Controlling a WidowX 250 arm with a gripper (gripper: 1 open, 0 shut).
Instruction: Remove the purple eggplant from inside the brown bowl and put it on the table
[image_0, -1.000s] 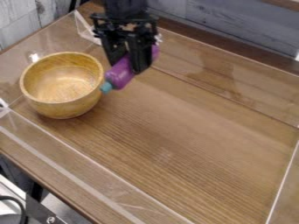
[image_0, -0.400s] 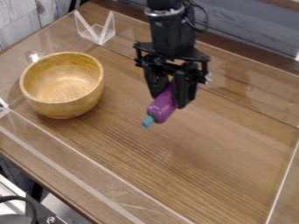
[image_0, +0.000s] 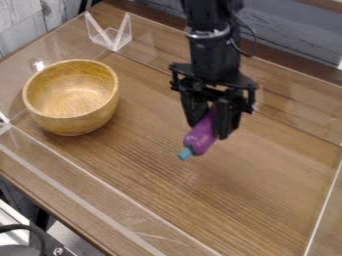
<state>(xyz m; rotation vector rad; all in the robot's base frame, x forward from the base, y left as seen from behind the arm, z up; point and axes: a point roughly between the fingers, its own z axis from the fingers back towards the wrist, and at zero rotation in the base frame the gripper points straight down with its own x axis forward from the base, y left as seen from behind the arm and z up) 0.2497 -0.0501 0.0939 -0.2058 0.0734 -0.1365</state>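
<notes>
Gripper (image_0: 211, 120) points steeply down over the middle of the desk (image_0: 201, 200), jaws clamped on the purple eggplant (image_0: 201, 137). The eggplant hangs tilted between the two black fingers (image_0: 186, 108), upper end hidden by them, teal stem end lowest and toward the near-left. The stem tip sits just above the wood grain, or possibly on it; contact cannot be told from this view.

Brown bowl (image_0: 71, 95) stands upright near the left edge of the desk, well apart from the gripper, golden inside visible with nothing in it.

Low clear plastic wall (image_0: 80, 215) runs along the near edge of the desk. A small clear plastic piece (image_0: 110, 30) stands near the far-left corner, behind the bowl.
</notes>
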